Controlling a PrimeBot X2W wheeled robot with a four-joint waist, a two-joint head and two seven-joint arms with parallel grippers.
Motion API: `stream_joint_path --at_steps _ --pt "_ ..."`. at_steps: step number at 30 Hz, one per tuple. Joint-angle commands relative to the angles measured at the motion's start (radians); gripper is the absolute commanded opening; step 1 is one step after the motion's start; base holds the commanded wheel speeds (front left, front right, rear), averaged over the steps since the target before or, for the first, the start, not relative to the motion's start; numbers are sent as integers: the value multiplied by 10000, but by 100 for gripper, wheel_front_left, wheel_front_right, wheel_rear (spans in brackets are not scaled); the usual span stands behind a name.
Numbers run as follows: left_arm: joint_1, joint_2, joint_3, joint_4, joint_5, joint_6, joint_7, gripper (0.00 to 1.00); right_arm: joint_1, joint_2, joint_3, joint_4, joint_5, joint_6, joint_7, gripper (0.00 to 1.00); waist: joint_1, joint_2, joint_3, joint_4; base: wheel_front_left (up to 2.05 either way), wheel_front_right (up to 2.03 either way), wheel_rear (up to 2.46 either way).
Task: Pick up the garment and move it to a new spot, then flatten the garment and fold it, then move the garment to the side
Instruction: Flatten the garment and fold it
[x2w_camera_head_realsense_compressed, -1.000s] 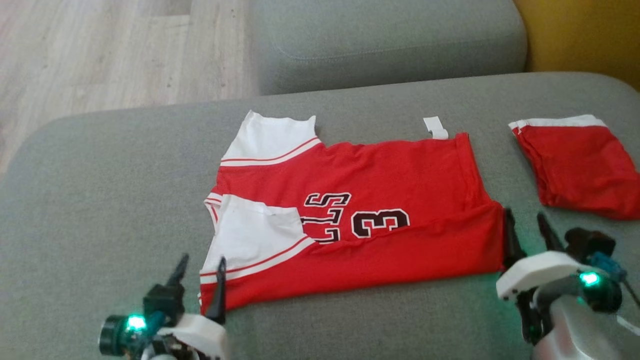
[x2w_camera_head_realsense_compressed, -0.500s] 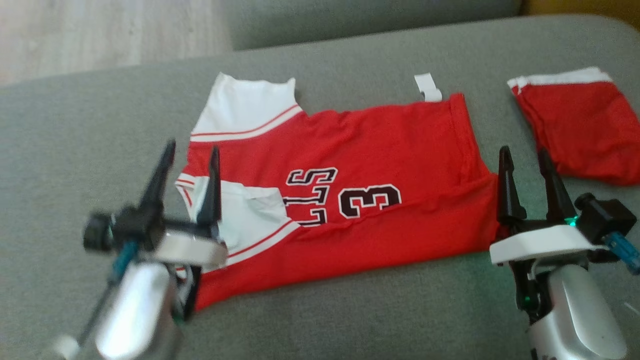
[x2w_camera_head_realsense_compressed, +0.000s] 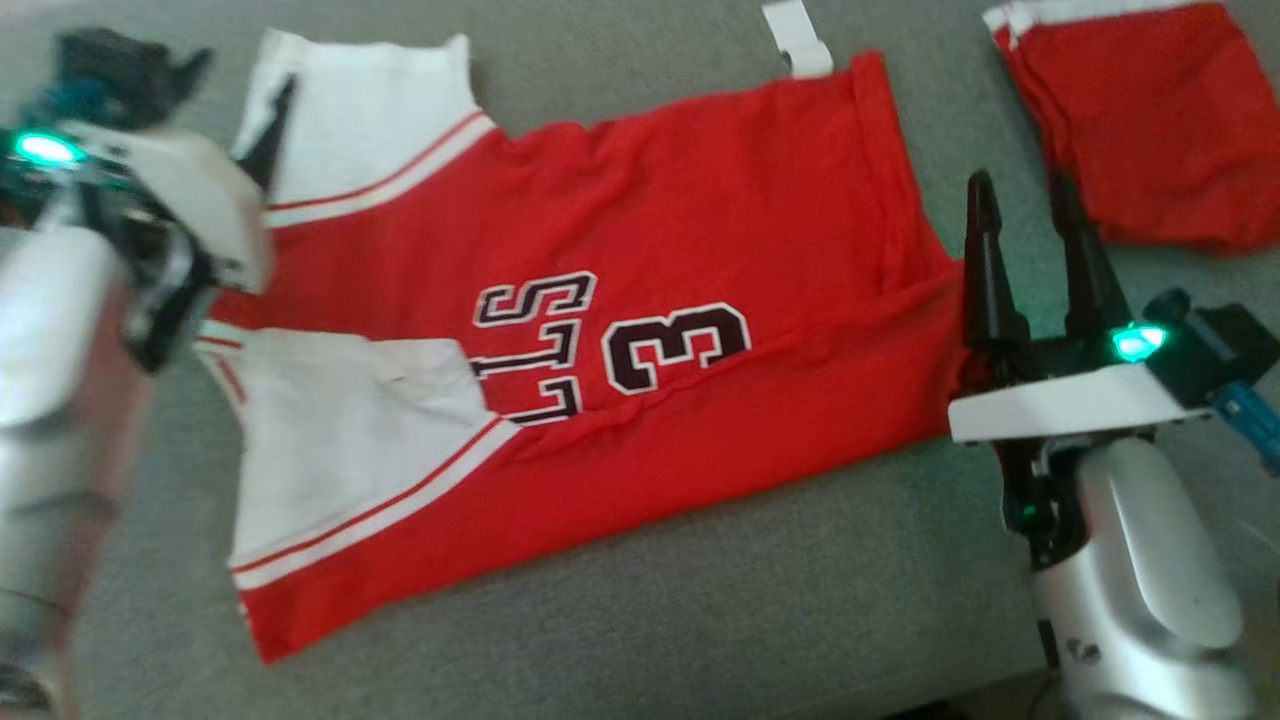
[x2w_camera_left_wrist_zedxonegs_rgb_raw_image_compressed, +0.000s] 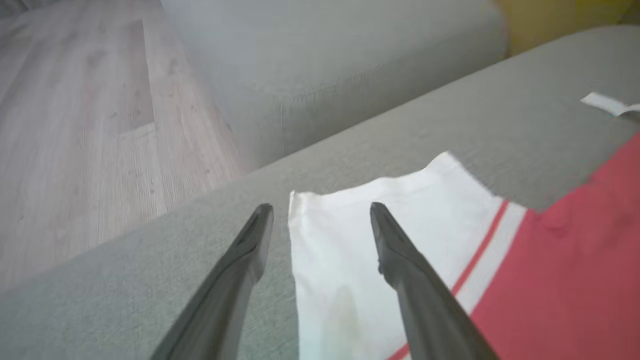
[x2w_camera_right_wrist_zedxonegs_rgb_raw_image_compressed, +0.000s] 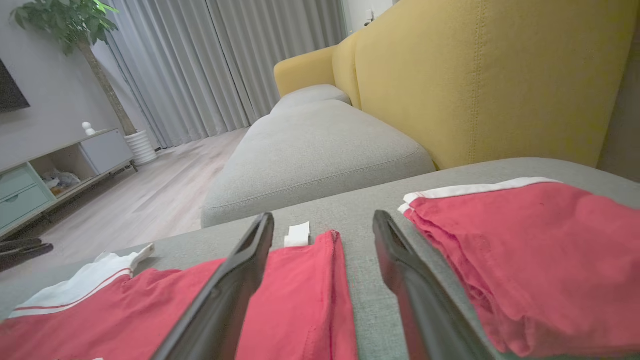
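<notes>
The shirt (x2w_camera_head_realsense_compressed: 680, 230) - thin red fabric, white striped sleeves, black lettering - lies partly folded and mostly flat on the grey woven sofa cushion (x2w_camera_head_realsense_compressed: 700, 620). The left gripper (x2w_camera_left_wrist_zedxonegs_rgb_raw_image_compressed: 320, 207), spread wide and empty, hangs over a white sleeve's corner; the right gripper (x2w_camera_head_realsense_compressed: 1020, 185), equally wide, holds nothing beside the hem.

Head overhead, wrists low, sharing garment (x2w_camera_head_realsense_compressed: 700, 180)

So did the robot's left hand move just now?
Yes. The left gripper went forward along the red jersey's left edge, from the near white sleeve to the far white sleeve, where its open fingers now straddle the corner.
</notes>
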Motion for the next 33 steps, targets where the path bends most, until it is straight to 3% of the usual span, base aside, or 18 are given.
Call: stream_joint_path --at_steps 1,8,14,22,23,24,25,33 --pt "-708 773 168 -8 -211 21 221 100 -329 -33 261 -435 138 -9 -107 100 -3 0 659 -601 0 0 0" --pt "-1658 1551 -535 1038 -1049 19 360 100 -481 -33 394 -822 463 -9 -108 100 -3 0 1111 -1028 0 0 0" --pt "-2143 1751 -1064 1616 -1458 19 332 100 -422 -33 442 -880 535 -9 -108 100 -3 0 1275 -1163 0 0 0" --pt "-2406 1608 -1562 2070 -2362 18 957 100 -419 -33 416 -933 597 -9 -108 100 -3 0 1426 -1267 0 0 0" --pt "-2387 1596 -1706 1986 -2502 18 1079 66 -411 -33 399 -906 584 -9 -108 100 -3 0 1426 -1256 0 0 0" --pt "-2359 1594 -1844 1870 -2667 18 1179 14 -406 -33 378 -881 571 -9 -108 100 -3 0 1420 -1239 0 0 0" --pt "-2335 1603 -1953 1759 -2829 18 1224 0 -402 -33 349 -852 558 -9 -108 100 -3 0 1401 -1212 0 0 0" --pt "-2233 1615 -2554 1245 -3275 18 412 0 -478 -33 -53 -540 469 -9 -108 100 -3 0 925 -850 0 0 0"
